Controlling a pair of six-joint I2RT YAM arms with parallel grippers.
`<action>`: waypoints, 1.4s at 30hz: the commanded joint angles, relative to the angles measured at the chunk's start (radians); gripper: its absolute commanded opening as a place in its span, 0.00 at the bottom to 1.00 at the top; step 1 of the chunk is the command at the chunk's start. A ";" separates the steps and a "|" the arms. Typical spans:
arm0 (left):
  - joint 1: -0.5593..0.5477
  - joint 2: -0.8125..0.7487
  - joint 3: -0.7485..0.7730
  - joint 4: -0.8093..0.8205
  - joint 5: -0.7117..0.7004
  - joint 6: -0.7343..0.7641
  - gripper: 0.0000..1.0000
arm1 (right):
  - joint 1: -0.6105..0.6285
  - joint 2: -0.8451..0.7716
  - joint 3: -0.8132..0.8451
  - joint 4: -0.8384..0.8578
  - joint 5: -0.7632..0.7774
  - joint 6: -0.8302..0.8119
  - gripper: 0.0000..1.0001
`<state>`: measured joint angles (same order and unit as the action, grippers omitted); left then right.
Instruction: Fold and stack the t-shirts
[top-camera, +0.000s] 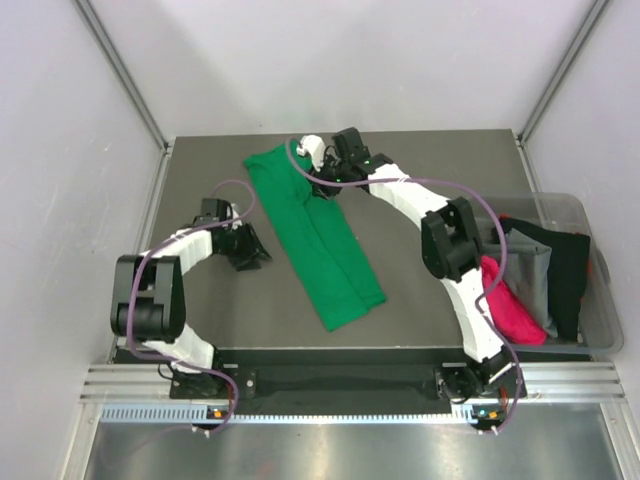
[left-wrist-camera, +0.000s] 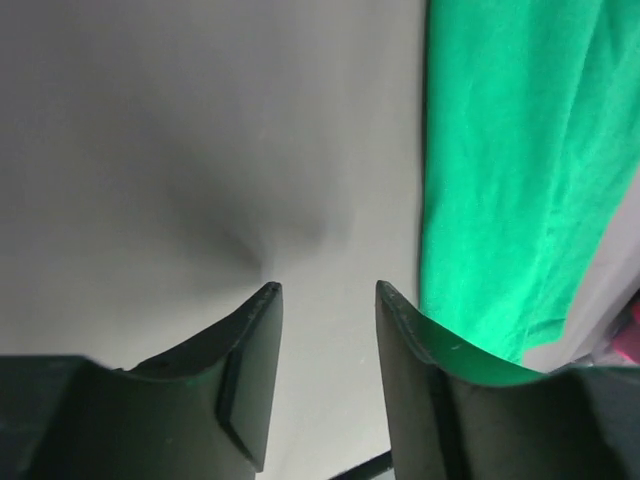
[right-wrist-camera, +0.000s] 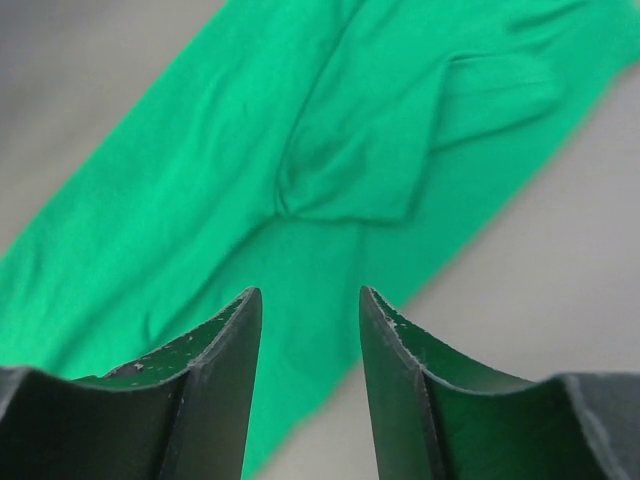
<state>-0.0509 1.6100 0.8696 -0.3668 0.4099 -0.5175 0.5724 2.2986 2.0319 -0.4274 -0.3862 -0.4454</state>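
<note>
Status: early. One bright green fabric t-shirt (top-camera: 315, 240) lies diagonally mid-way across the dark grey table (top-camera: 230, 310), already folded lengthwise into a long narrow strip with the sleeve tucked on top. I read the cross folds as not yet done. No stack on the table yet. The magenta-pink shirt (top-camera: 510, 310), black shirt (top-camera: 565, 270) and grey shirt (top-camera: 530, 270) sit crumpled in the clear plastic bin (top-camera: 600, 330) on my right, unfolded.

My left gripper (left-wrist-camera: 328, 300) is over bare table just beside the strip's edge, jaws parted, holding nothing. My right gripper (right-wrist-camera: 310, 300) hovers above the strip's far end near the sleeve, jaws parted, nothing clamped.

Fabric lies flat with mild creases.
</note>
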 joint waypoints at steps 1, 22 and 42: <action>0.009 -0.128 -0.014 0.069 0.053 0.023 0.48 | -0.023 0.089 0.079 0.159 -0.114 0.167 0.45; 0.111 -0.214 -0.027 0.092 0.175 -0.016 0.50 | -0.048 0.317 0.326 0.303 -0.172 0.392 0.51; 0.194 -0.274 -0.049 0.100 0.254 -0.078 0.50 | -0.043 0.317 0.297 0.268 -0.063 0.574 0.44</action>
<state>0.1295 1.3708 0.8375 -0.3138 0.6250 -0.5762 0.5297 2.5969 2.3066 -0.1722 -0.4557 0.0681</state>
